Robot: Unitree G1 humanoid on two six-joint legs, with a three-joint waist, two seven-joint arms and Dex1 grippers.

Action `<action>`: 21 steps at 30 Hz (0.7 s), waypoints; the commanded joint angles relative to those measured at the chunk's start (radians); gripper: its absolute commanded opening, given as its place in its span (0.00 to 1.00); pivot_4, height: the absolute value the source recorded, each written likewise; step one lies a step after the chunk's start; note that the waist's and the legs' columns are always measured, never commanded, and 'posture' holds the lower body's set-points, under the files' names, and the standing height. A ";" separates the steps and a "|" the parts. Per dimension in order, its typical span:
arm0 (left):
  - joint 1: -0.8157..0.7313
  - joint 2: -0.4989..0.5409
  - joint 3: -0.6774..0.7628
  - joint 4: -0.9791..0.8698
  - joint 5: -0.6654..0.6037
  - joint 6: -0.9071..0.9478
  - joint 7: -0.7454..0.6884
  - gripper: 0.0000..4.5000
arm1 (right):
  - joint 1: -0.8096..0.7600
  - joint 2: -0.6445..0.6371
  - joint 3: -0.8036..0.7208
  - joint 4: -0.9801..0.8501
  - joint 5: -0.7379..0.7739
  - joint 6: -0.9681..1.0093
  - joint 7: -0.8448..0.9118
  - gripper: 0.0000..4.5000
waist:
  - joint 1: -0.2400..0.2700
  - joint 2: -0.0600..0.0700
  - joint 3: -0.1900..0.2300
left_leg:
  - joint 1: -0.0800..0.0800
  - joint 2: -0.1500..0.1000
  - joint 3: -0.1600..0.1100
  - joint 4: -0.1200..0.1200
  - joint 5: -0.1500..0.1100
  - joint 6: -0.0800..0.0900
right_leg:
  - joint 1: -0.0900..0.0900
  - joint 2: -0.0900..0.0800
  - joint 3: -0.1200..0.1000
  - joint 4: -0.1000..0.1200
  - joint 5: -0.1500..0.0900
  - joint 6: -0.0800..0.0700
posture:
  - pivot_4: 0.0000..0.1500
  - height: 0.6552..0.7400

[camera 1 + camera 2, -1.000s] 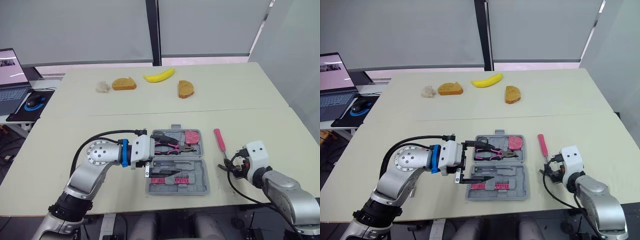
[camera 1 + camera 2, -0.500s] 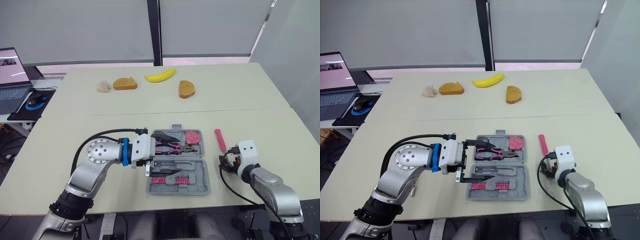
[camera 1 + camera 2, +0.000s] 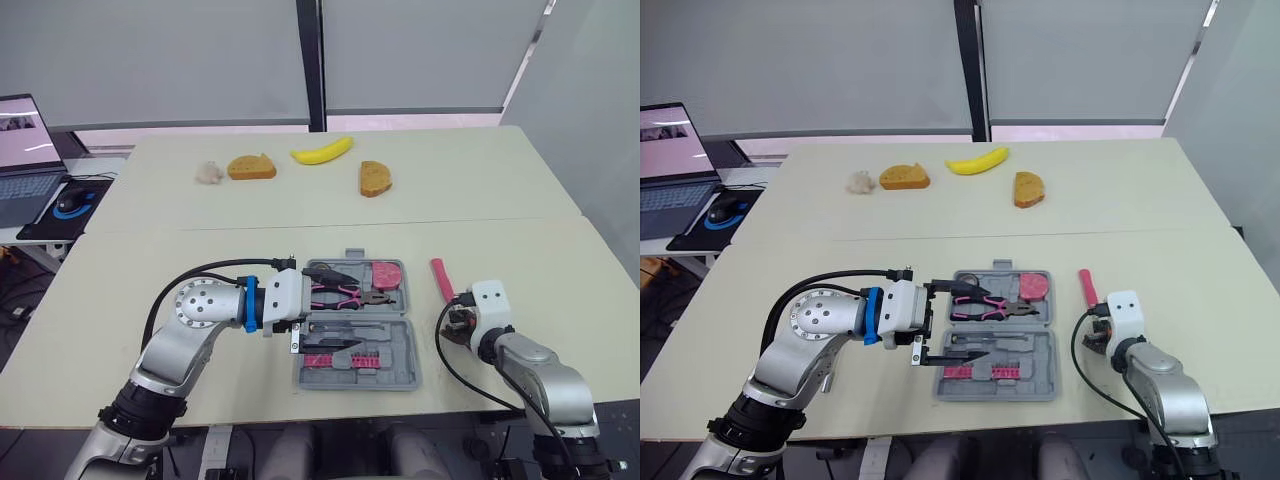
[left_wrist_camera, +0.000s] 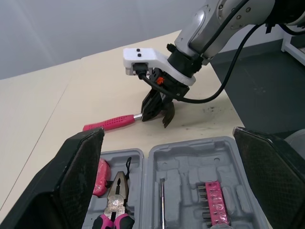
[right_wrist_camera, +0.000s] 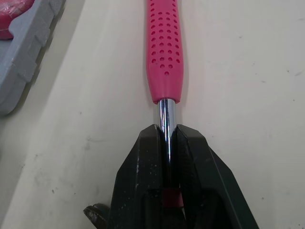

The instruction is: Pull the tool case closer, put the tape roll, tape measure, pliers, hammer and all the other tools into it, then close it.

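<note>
Hammer (image 5: 164, 57): pink handle w. rows of small holes, then a bare chrome shaft; the head end is hidden behind the fingers.
Hammer place: flat on the surface (image 3: 150, 270), just right of the tool case (image 3: 398, 345), not touching it; handle points away from the robot.
R end effector (image 5: 165, 131): pressed together on the chrome shaft, just below where the pink handle ends.
Tool case: grey plastic, lying open in two halves, at the middle of the near side of the surface.
In case, far half: pliers (image 3: 345, 292) w. pink-black handles; beside them a pink rounded item (image 3: 385, 274), I cannot tell which tool.
In case, near half: pink bit holder (image 4: 215, 200) and one thin metal tool; other slots look bare grey.
L end effector (image 4: 169, 136): spread wide; its fingers (image 4: 81, 176) reach over the left part of the case, one over each half.
Change vs 1 s ago: R arm has come in toward the hammer, its white wrist box is now closer to the handle. Hammer, case and L arm approx. as before.
Far side of surface: banana (image 3: 322, 150), two bread slices (image 3: 249, 167) (image 3: 374, 178), a small pale lump (image 3: 208, 173), all well apart from the case.
Beside the surface, robot's left: laptop (image 3: 20, 140) and mouse (image 3: 66, 200) on a dark mat.
</note>
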 commanded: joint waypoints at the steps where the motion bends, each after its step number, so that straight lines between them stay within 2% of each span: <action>1: -0.001 0.009 0.012 0.000 -0.002 -0.025 -0.004 1.00 | 0.003 -0.006 -0.018 -0.017 0.003 0.002 -0.009 0.05 | 0.000 0.000 0.000 | 0.000 0.000 0.000 0.000 0.000 0.000 | 0.000 0.000 0.000 0.000 0.000 0.000 | 1.00 1.00; 6: -0.008 0.016 0.055 0.022 -0.015 -0.021 0.022 1.00 | 0.015 -0.067 -0.003 -0.069 0.002 -0.016 0.033 0.05 | 0.001 0.000 0.000 | 0.000 0.000 0.000 0.000 0.000 0.000 | 0.000 0.000 0.000 0.000 0.000 0.000 | 1.00 1.00; 10: 0.005 0.064 0.099 0.021 -0.045 0.014 -0.001 1.00 | 0.024 -0.186 0.034 -0.140 0.006 -0.044 0.126 0.05 | 0.000 0.000 0.000 | 0.000 0.000 0.000 0.000 0.000 0.000 | 0.000 0.000 0.000 0.000 0.000 0.000 | 1.00 1.00; 15: 0.070 0.168 0.180 0.049 -0.039 -0.030 -0.044 1.00 | -0.002 -0.505 0.095 -0.252 0.025 -0.123 0.401 0.05 | -0.006 0.001 0.001 | 0.000 0.000 0.001 -0.001 0.000 0.000 | -0.001 0.000 0.000 0.000 0.000 0.000 | 1.00 1.00; 19: 0.110 0.205 0.209 0.066 -0.022 -0.099 -0.060 1.00 | -0.049 -0.668 0.131 -0.283 0.062 -0.157 0.566 0.05 | 0.000 0.000 0.001 | 0.000 0.001 0.000 -0.001 0.000 0.000 | 0.000 0.000 -0.002 -0.001 0.000 0.000 | 1.00 1.00; 21: 0.138 0.227 0.220 0.068 -0.012 -0.133 -0.074 1.00 | -0.110 -0.767 0.201 -0.303 0.063 -0.203 0.699 0.05 | 0.000 0.000 0.001 | 0.000 0.001 0.000 -0.001 0.000 0.000 | 0.000 0.000 -0.001 -0.002 0.000 0.000 | 1.00 1.00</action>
